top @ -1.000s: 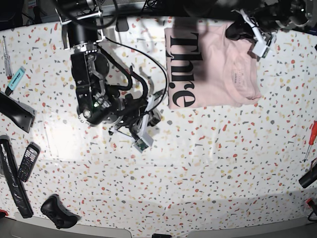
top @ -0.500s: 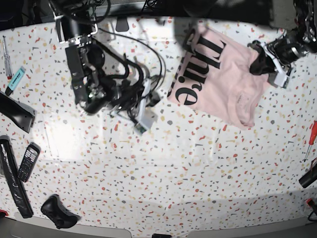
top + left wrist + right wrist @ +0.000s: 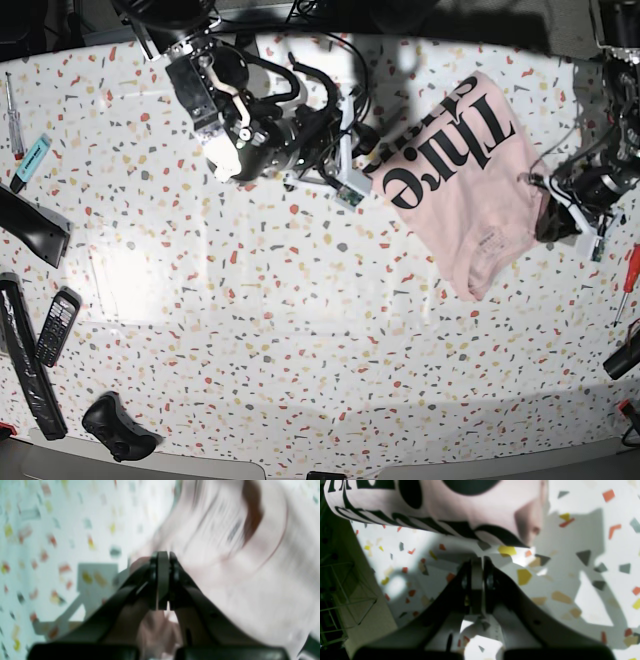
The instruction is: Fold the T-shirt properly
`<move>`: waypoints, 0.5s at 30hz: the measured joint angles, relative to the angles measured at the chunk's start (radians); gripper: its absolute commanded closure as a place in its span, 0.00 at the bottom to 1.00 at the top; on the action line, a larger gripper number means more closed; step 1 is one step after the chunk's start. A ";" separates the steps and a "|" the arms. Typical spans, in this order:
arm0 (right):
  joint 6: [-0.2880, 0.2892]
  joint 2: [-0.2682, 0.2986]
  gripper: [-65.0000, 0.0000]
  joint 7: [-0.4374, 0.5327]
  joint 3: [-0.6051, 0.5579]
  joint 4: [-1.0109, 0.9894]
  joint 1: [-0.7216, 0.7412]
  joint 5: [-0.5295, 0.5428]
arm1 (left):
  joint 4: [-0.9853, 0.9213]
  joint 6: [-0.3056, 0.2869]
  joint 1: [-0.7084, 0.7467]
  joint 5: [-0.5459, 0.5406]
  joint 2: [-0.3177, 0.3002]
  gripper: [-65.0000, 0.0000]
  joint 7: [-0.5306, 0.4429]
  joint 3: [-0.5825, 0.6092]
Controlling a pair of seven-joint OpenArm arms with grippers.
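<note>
With left tool [image 3: 548,212] clamped on the T-shirt [image 3: 460,175] edge and right tool [image 3: 477,562] shut empty beside it, better drag slowly, flat over bench [image 3: 330,330].

Counted on terrazzo table [image 3: 300,330]: one T-shirt [image 3: 470,200]; two grippers, left gripper [image 3: 575,222] and right gripper [image 3: 352,185]; one phone [image 3: 57,326]; one game controller [image 3: 118,427]; two screwdrivers [image 3: 627,282]; one marker [image 3: 32,161].
</note>
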 measured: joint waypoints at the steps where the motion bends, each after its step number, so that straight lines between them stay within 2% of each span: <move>1: 0.000 -0.004 1.00 0.000 0.000 0.000 -0.001 0.000 | 0.000 0.000 -0.010 0.001 0.000 1.00 -0.001 0.000; 4: 0.000 -0.008 1.00 0.003 0.001 0.002 -0.003 0.000 | 0.000 0.000 -0.034 0.000 -0.007 1.00 0.023 0.000; 9: 0.000 -0.010 1.00 0.037 0.083 0.048 -0.002 -0.003 | 0.000 0.003 -0.016 -0.040 -0.091 1.00 0.111 0.000; 12: -0.001 -0.010 1.00 0.090 0.165 0.048 0.003 -0.057 | 0.002 0.083 0.041 -0.060 -0.145 1.00 0.089 0.001; 15: -0.005 -0.011 1.00 0.115 0.216 0.048 0.002 -0.113 | 0.002 0.096 0.119 -0.054 -0.171 1.00 0.058 -0.001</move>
